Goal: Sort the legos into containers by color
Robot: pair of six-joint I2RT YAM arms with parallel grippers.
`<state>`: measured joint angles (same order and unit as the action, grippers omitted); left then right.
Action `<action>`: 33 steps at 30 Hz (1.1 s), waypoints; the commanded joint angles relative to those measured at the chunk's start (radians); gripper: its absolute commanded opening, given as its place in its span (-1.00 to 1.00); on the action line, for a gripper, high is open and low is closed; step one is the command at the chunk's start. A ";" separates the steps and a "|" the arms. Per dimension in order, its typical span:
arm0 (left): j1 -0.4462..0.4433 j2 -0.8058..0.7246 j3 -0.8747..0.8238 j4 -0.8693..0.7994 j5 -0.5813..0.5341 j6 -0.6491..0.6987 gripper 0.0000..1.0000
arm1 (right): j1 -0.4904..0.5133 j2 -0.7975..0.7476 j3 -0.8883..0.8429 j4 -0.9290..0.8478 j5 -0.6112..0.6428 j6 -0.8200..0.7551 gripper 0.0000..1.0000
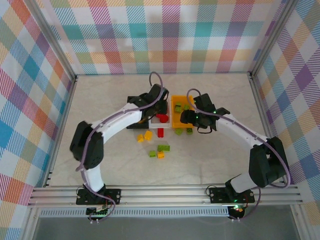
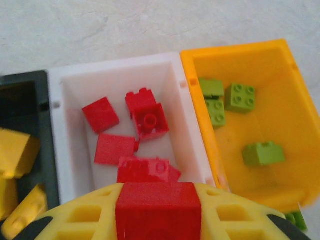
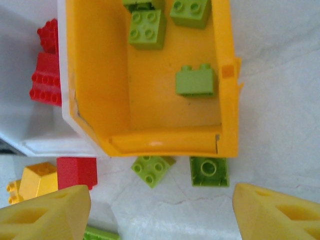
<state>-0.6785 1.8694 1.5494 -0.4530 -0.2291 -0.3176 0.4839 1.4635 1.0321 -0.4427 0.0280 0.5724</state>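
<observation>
Top external view has both arms bent in over the containers at the centre of the frame, with the white bin (image 1: 165,123) and the orange bin (image 1: 175,100) side by side.

In the left wrist view, the left gripper (image 2: 158,220) is clenched on a red brick (image 2: 158,202) above the white bin, which holds several red ones. The black bin (image 2: 25,82) at the left edge holds yellow ones. The step in hand looks like the drop. The next move calls only for parting the fingers while the brick is over the white bin.

In the right wrist view, the right gripper (image 3: 160,220) stands spread and empty above two green bricks (image 3: 152,170). They lie on the table just outside the orange bin's lower wall. The gripper would have to come down on one, close, and carry it over that wall.

A few loose legos (image 1: 163,148) lie below the bins in the top view.

The table (image 1: 110,95) is pale, marbled and flat. Pastel plaid walls (image 1: 165,35) close it in on three sides, with an aluminium rail (image 1: 165,192) across the lower edge.
</observation>
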 commanded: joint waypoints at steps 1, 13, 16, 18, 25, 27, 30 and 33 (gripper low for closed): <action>0.028 0.099 0.121 -0.078 0.026 0.016 -0.48 | 0.047 -0.048 -0.042 0.050 -0.050 0.002 0.51; 0.055 0.041 0.244 -0.106 0.081 -0.023 0.63 | 0.287 -0.036 -0.085 0.162 -0.035 0.029 0.52; 0.056 -0.115 0.128 -0.056 0.078 -0.041 0.79 | 0.311 0.026 -0.055 0.186 -0.035 0.038 0.52; 0.057 -0.234 0.019 -0.017 0.061 -0.058 0.87 | 0.323 0.069 -0.027 0.204 -0.034 0.038 0.51; 0.072 -0.660 -0.434 0.003 -0.065 -0.174 1.00 | 0.346 0.230 0.080 0.199 -0.005 0.058 0.47; 0.073 -0.771 -0.553 -0.008 -0.090 -0.206 1.00 | 0.346 0.266 0.103 0.191 0.015 0.068 0.45; 0.073 -0.905 -0.697 -0.051 -0.116 -0.261 1.00 | 0.346 0.319 0.145 0.159 0.051 0.075 0.40; 0.073 -1.012 -0.810 -0.091 -0.136 -0.311 1.00 | 0.346 0.374 0.184 0.131 0.071 0.079 0.34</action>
<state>-0.6125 0.9298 0.8028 -0.4950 -0.3157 -0.5507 0.8246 1.7977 1.1736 -0.2768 0.0608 0.6319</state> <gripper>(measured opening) 0.999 0.677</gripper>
